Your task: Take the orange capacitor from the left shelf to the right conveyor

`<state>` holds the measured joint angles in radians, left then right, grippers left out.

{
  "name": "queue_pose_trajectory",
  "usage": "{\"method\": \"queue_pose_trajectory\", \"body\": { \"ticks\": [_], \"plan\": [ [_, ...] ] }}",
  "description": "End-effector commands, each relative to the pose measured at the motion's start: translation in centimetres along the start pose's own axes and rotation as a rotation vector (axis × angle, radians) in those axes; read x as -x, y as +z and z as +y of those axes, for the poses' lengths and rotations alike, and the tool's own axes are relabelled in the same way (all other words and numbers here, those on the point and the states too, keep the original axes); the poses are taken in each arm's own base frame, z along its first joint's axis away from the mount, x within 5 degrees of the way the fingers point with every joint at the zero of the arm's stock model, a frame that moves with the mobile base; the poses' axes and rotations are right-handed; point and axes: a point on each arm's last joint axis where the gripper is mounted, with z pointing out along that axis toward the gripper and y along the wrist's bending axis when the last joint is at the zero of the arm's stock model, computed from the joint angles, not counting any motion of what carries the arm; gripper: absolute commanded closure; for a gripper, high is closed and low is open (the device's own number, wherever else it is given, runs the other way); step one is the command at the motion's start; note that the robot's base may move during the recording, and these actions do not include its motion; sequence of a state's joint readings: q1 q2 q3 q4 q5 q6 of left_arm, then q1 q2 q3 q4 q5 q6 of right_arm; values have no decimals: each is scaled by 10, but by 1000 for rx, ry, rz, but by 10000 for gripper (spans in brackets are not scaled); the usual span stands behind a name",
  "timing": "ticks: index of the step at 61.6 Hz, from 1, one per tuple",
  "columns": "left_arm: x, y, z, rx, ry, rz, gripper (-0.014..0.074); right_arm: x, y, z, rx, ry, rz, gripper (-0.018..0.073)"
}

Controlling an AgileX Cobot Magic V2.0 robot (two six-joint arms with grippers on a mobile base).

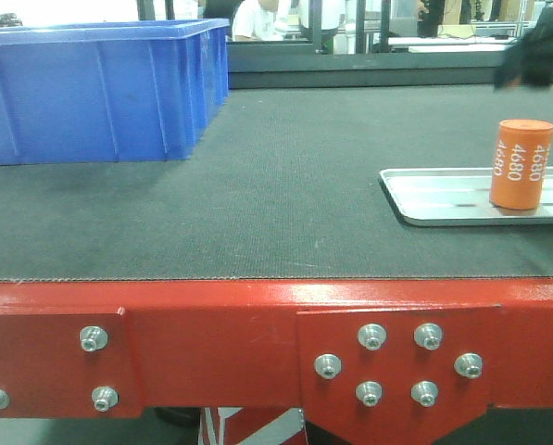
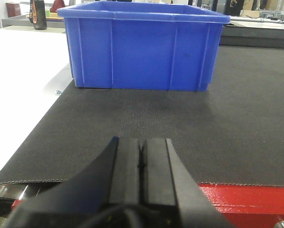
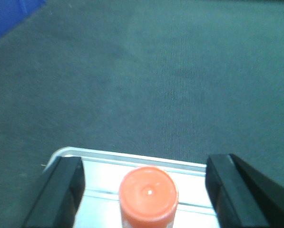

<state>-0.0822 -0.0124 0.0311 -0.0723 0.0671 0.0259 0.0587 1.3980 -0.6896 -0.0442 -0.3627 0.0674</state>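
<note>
standing upright on the silver tray (image 1: 443,199), the orange capacitor (image 1: 521,164) sits near the right edge of the conveyor belt (image 1: 276,185), well back from the red frame (image 1: 257,352) with its bolts. right gripper (image 3: 146,190) is spread wide, one finger (image 3: 61,190) each side of the capacitor's top, not touching it. left gripper (image 2: 141,161) is closed on nothing, pads pressed together, hovering by the belt's front edge. blue bin (image 2: 142,45) sits far left, with loads of bare belt between it and the tray.
</note>
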Motion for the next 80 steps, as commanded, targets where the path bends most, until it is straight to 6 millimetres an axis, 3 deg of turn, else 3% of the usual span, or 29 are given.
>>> {"method": "queue_pose_trajectory", "body": {
  "ticks": [1, 14, 20, 35, 63, 71, 80],
  "plan": [
    [11, -2, 0, 2, -3, -108, 723, 38, -32, 5, 16, -9, -130, 26],
    [11, -2, 0, 2, -3, -108, 723, 58, -88, 12, 32, -17, -87, 389],
    [11, -2, 0, 2, -3, -108, 723, 63, -109, 11, 27, -17, -85, 508],
    [11, -2, 0, 2, -3, -108, 723, 73, -140, 10, 27, -16, -154, 503],
    [11, -2, 0, 2, -3, -108, 723, 69, -138, 10, 29, -4, -150, 503],
    [11, -2, 0, 2, -3, -108, 723, 55, -150, 9, 29, -8, -168, 503],
    [11, -2, 0, 2, -3, -108, 723, 16, -182, 4, 3, 0, -201, 503]
  ]
}}
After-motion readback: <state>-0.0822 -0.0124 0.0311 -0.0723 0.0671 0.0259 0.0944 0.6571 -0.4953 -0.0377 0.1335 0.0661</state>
